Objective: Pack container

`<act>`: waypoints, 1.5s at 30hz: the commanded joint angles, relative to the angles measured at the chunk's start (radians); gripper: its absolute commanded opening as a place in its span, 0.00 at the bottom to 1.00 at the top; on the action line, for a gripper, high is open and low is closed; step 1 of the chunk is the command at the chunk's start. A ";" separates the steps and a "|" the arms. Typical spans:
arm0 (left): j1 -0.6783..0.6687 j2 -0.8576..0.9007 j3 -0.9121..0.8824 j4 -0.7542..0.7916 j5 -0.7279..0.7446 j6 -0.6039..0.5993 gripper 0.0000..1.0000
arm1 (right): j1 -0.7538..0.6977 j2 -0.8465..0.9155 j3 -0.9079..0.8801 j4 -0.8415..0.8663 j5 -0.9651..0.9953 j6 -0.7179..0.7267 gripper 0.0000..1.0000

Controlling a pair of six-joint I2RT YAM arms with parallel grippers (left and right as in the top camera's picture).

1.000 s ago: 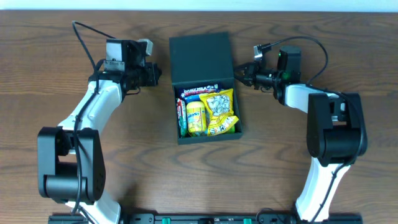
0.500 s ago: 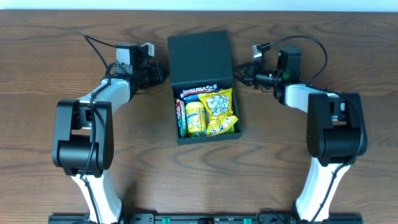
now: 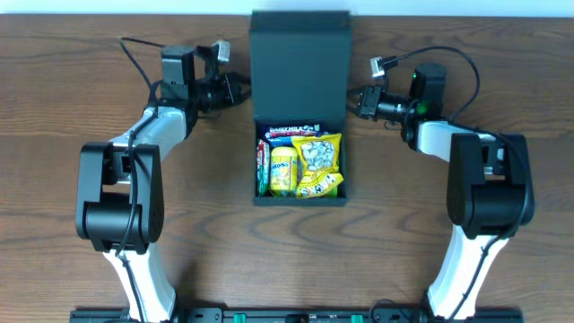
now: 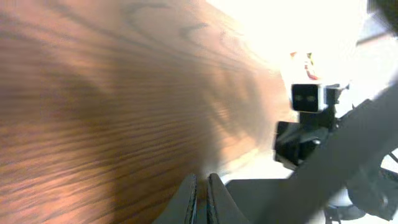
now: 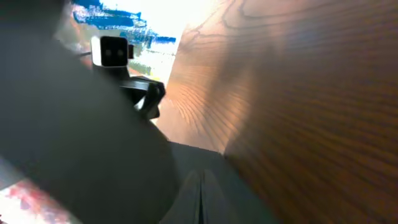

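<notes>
Container [image 3: 300,199] sits mid-table [image 3: 72,54], long axis running away from the robot, lid [image 3: 300,63] open at the far end. Left gripper [image 3: 235,88] and right gripper [image 3: 357,100] flank the lid's side edges, about equally near. Both are pinched closed and look empty; lid contact unclear.

Dark brown wooden table [image 3: 72,135], with grain running left to right and a pale strip along the far edge. Seen close in both wrist views as blurred, warm-lit wood. Directly on it, midway between left and right, a single dark teal box [image 3: 300,201], roughly square, sitting flat on the wood. Hinged lid [image 3: 300,63] open toward the far edge; unclear whether resting on the wood or raised off it. Along the near edge, a dark rail [image 3: 287,316].
</notes>
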State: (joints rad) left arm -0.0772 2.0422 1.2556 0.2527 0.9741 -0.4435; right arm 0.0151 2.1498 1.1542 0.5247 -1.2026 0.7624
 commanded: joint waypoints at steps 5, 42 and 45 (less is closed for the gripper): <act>-0.015 -0.100 0.033 0.003 0.117 0.036 0.09 | -0.017 -0.114 0.011 0.010 -0.091 0.002 0.02; -0.008 -1.664 -0.269 -1.556 -0.278 0.637 0.06 | -0.040 -1.921 -0.254 -1.833 0.525 -0.736 0.01; -0.008 -1.757 -0.335 -1.581 -0.278 0.600 0.06 | -0.040 -2.081 -0.260 -1.921 0.525 -0.698 0.02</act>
State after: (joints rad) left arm -0.0883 0.3401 0.9665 -1.3197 0.7052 0.1936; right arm -0.0223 0.1535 0.9062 -1.3731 -0.6857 0.0525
